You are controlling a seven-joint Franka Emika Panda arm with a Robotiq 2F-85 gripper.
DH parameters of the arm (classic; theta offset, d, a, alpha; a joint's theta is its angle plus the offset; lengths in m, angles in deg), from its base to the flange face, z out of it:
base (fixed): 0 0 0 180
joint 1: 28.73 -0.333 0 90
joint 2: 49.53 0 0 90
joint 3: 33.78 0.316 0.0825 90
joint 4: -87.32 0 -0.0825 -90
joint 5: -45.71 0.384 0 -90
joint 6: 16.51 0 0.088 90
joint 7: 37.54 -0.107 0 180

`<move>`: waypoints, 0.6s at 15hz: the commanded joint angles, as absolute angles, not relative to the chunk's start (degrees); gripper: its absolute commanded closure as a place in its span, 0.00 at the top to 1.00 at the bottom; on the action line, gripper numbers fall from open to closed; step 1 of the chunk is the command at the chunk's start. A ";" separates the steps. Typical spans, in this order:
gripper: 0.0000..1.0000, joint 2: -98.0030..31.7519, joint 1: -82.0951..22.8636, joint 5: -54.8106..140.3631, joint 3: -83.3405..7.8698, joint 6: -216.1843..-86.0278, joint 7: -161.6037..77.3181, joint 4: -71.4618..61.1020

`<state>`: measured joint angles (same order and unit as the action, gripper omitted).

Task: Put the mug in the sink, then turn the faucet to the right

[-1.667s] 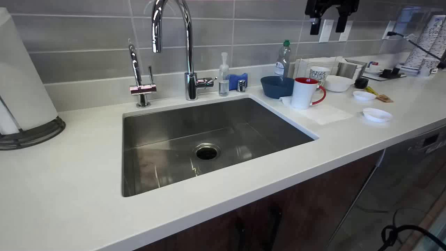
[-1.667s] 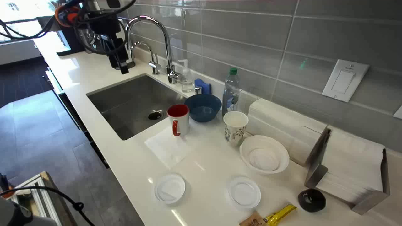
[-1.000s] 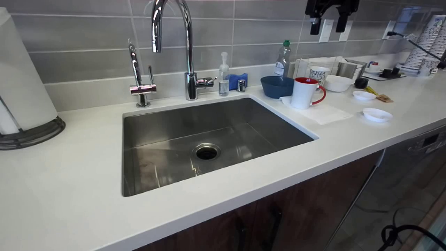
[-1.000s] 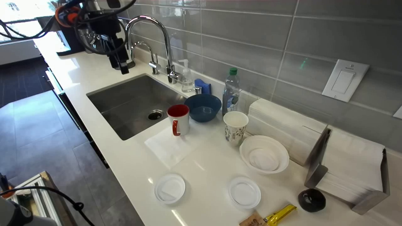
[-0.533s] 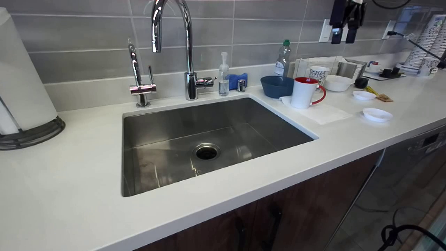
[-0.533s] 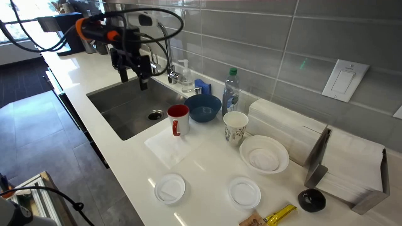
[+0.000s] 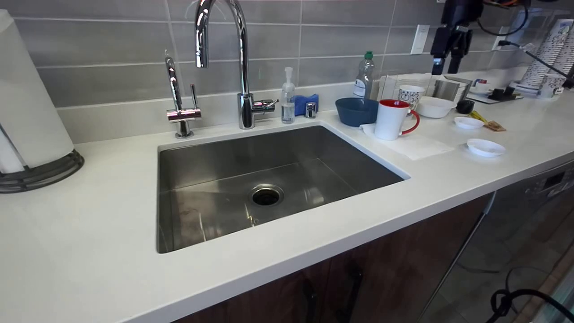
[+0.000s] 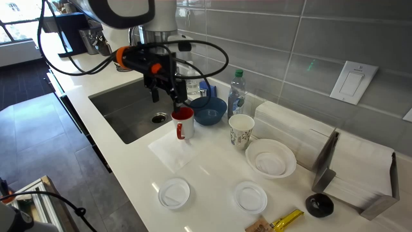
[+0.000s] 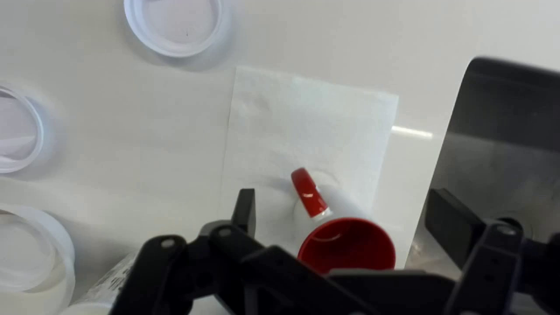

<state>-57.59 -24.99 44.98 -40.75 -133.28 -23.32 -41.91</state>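
The white mug with red inside and red handle stands upright on a paper napkin right of the sink in an exterior view (image 7: 388, 122); it also shows in an exterior view (image 8: 188, 129) and the wrist view (image 9: 350, 243). My gripper (image 7: 445, 69) is open and empty above the counter. In an exterior view the gripper (image 8: 166, 102) has one fingertip overlapping the mug's rim. In the wrist view the mug lies between the spread fingers of the gripper (image 9: 343, 199), below them. The steel sink (image 7: 287, 148) has the tall chrome faucet (image 7: 244, 67) behind it, its side handle (image 7: 264, 106) pointing right.
A blue bowl (image 8: 208, 111) stands close beside the mug. A soap bottle (image 8: 237, 91), patterned paper cup (image 8: 241, 132) and white bowl (image 8: 271, 158) stand further along the counter. A small second tap (image 7: 181, 114) and pump bottle (image 7: 288, 98) stand behind the sink.
My gripper has turned, moved from over the sink towards the mug and come lower. It stays open. The mug, sink and faucet have not moved.
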 commanded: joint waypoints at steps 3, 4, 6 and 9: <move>1.00 -56.18 -24.31 46.60 -41.02 -136.74 -23.40 -41.81; 1.00 -56.14 -24.32 46.67 -41.01 -136.86 -23.53 -41.80; 1.00 -56.15 -24.32 46.75 -41.01 -136.97 -23.63 -41.78; 1.00 -53.99 -24.39 49.27 -41.28 -140.55 -23.68 -41.16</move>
